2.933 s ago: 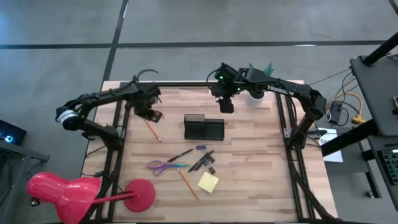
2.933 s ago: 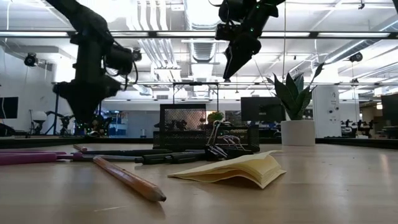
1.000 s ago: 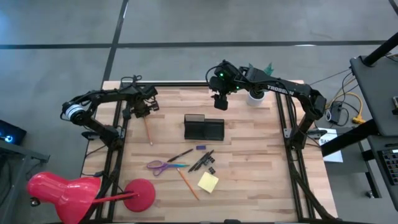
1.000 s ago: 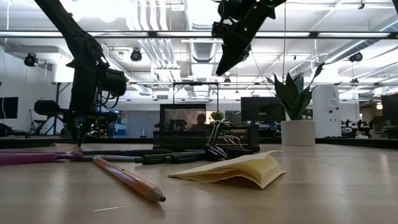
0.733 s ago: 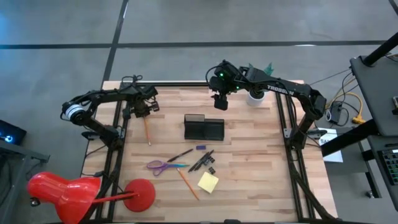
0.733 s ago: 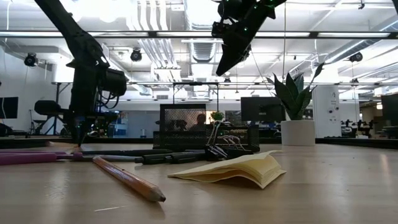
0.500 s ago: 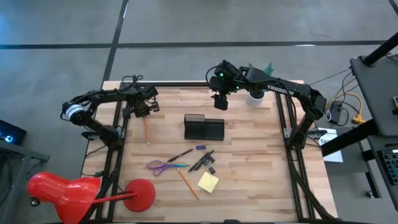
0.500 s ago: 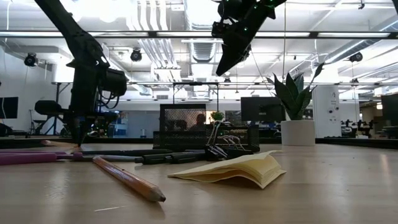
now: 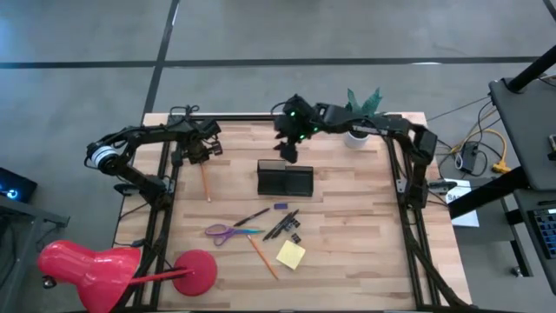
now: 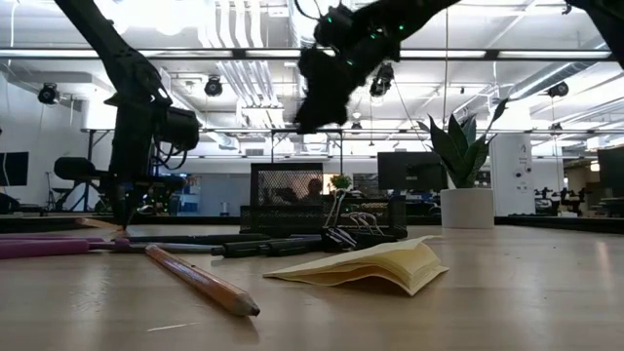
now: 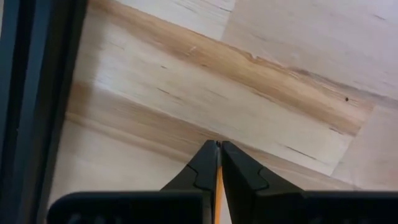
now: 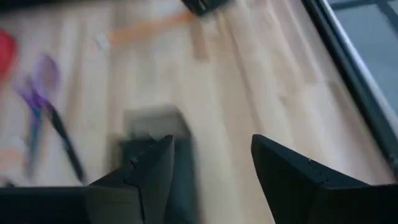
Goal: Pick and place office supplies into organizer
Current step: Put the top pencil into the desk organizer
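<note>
At ten o'clock on the worktop [image 9: 347,226], an orange pencil [image 9: 205,182] is pinched by the left end effector [image 9: 200,156]; the right end effector [image 9: 287,149], fingers spread, is held above the mesh organizer [image 9: 284,179].

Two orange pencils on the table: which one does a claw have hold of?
The far-left pencil, pinched at its top end by the left claw. The other pencil lies loose beside the yellow sticky-note pad.

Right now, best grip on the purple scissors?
Take the scissors from straight above at the blades just past the handle loops, fingers closing across their width. They lie flat, handles to the left edge, blades to the right. A pen lies close on the far side and a pencil near the blade tips.
</note>
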Available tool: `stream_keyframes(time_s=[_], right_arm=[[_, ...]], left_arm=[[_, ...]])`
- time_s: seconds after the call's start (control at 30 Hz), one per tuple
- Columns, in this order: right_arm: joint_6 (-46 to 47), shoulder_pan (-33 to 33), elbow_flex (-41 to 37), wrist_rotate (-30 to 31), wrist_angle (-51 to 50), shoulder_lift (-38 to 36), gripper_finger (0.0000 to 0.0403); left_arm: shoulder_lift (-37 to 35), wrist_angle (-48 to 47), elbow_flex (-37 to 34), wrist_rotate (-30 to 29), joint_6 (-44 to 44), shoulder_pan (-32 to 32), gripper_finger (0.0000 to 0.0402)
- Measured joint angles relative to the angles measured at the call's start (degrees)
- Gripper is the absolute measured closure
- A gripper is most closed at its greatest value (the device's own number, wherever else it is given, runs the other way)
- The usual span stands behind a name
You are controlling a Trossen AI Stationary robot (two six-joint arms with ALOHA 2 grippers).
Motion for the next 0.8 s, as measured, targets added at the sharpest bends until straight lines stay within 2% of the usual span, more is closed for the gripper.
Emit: stream_keyframes(time_s=[0.13,0.23,0.3,0.4,0.53,0.8], right_arm=[[9.72,3.21,0.14,5.47,7.25,0.65,0.0211],[9.61,5.36,0.15,11.99,10.55,0.61,0.0226],[6.68,6.88,0.17,15.80,11.41,0.30,0.0237],[-2.82,8.82,0.17,17.98,11.60,0.17,0.0251],[-15.07,10.37,-0.15,21.40,9.43,0.17,0.0260],[-15.06,10.61,-0.22,27.99,4.08,0.00,0.0249]], left_arm=[[0.02,1.08,-0.02,-0.70,-5.82,-1.29,0.0401],[0.02,3.24,-0.02,-1.44,-10.99,-3.03,0.0401],[0.02,5.37,-0.04,-1.58,-15.19,-4.12,0.0401],[0.04,9.95,-0.09,-1.77,-20.85,-4.90,0.0401],[1.18,14.45,-0.15,-3.01,-23.43,-4.70,0.0401],[7.72,15.09,-0.26,-2.50,-28.24,-4.53,0.0401]])
